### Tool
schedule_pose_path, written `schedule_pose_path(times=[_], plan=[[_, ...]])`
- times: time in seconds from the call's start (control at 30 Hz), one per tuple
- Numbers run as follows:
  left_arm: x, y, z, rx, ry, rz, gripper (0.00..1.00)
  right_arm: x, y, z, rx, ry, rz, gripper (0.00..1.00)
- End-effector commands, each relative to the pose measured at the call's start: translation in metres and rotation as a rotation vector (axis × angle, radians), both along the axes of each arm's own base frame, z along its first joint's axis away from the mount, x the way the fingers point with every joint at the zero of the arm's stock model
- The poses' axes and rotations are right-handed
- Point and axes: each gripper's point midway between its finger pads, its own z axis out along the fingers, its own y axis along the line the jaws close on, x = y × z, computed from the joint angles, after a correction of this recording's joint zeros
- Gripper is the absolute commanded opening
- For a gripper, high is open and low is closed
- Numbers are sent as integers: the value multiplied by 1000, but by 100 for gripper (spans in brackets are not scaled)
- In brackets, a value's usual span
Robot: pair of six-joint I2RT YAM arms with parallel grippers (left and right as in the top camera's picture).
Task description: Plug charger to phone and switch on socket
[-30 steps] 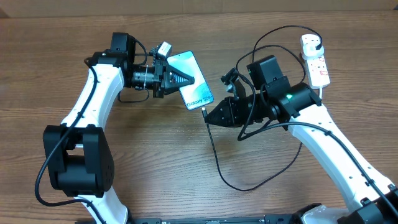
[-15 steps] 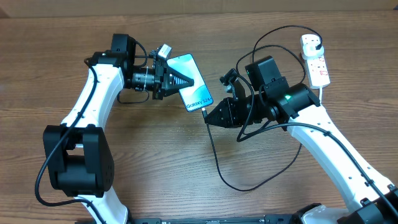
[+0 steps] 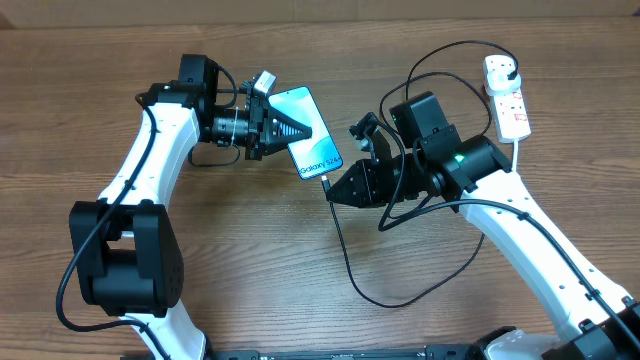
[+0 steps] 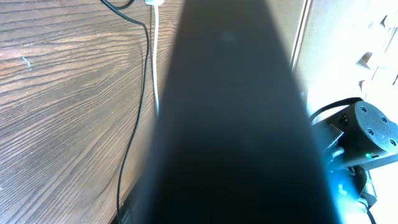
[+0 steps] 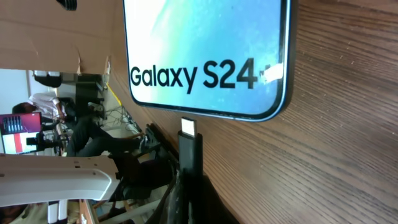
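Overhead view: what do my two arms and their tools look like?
Both arms match: the left arm and right arm have white links with black joint housings. The left tool and right tool are black wedges tapering to a point. A thin black cable loops beside the left base; a green light glows on the right arm.

- The phone [image 3: 312,135] is held above the table [image 3: 250,260] by the left gripper.
- The charger [image 5: 189,152] tip sits just beside the phone's near short edge.
- The socket [image 3: 507,95] lies far right, well apart.
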Motion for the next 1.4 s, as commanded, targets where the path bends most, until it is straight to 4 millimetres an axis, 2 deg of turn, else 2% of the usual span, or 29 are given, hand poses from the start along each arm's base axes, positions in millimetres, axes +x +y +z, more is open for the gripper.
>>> schedule_pose_path(times=[0.0, 1.37], plan=[[-1, 0, 10, -36, -36, -10, 4, 2, 3, 17, 23, -49, 4, 4], [-2, -1, 16, -69, -55, -20, 4, 7, 0, 14, 5, -63, -12, 4]])
